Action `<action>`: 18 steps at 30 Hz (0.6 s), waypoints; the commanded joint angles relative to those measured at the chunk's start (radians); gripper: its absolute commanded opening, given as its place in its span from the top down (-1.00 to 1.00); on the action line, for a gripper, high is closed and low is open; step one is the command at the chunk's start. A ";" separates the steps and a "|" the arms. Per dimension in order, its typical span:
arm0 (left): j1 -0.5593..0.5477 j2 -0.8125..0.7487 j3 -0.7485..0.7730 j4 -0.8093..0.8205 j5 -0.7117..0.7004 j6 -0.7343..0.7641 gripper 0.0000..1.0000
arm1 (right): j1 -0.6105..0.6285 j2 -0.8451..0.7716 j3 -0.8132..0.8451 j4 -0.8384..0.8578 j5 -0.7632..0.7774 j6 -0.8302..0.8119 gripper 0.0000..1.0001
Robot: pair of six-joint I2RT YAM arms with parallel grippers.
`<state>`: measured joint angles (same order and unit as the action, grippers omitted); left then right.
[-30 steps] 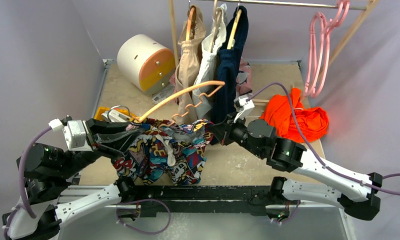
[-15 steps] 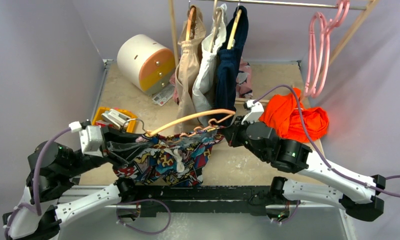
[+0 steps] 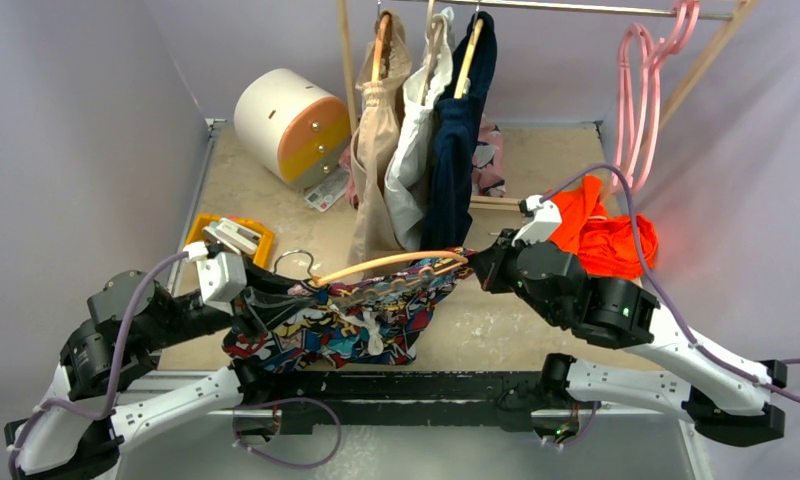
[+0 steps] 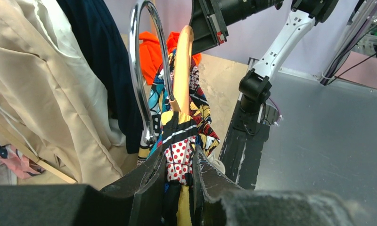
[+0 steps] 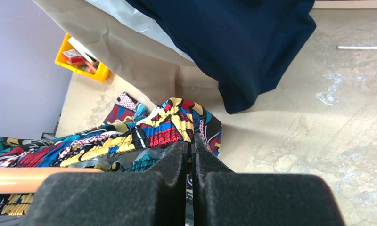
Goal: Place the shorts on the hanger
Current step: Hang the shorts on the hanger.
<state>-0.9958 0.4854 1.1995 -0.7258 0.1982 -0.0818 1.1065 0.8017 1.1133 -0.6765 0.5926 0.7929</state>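
Observation:
The comic-print shorts hang stretched between my two grippers, low over the table's front. The peach hanger lies nearly level along their top edge, its silver hook pointing left. My left gripper is shut on the shorts' left end. In the left wrist view its jaws pinch red-dotted fabric of the shorts at the left gripper, just below the hanger and its hook. My right gripper is shut on the right end. In the right wrist view the shorts are clamped in the right gripper.
A clothes rack behind carries beige, white and navy garments on wooden hangers, close behind the shorts. Pink hangers hang at right above an orange garment. A round white-and-orange drawer box and a yellow tray stand at left.
Both grippers have moved right with the shorts, the left one also down. The hanger has dropped from a gentle tilt to nearly level, and the shorts are now stretched wider along it.

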 commanded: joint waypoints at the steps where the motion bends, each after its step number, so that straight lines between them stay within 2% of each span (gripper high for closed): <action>1: 0.002 0.021 0.023 0.065 0.037 0.024 1.00 | 0.001 -0.002 0.040 -0.044 0.060 0.014 1.00; 8: 0.002 0.057 0.037 -0.007 0.005 0.051 1.00 | 0.002 -0.004 0.053 -0.044 0.067 0.001 1.00; 18: 0.002 0.088 0.024 -0.105 -0.156 0.130 1.00 | 0.002 -0.005 0.082 -0.084 0.075 -0.022 1.00</action>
<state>-0.9958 0.5629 1.2003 -0.8448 0.1364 -0.0032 1.1065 0.8066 1.1469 -0.7410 0.6121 0.7830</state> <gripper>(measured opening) 0.190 0.009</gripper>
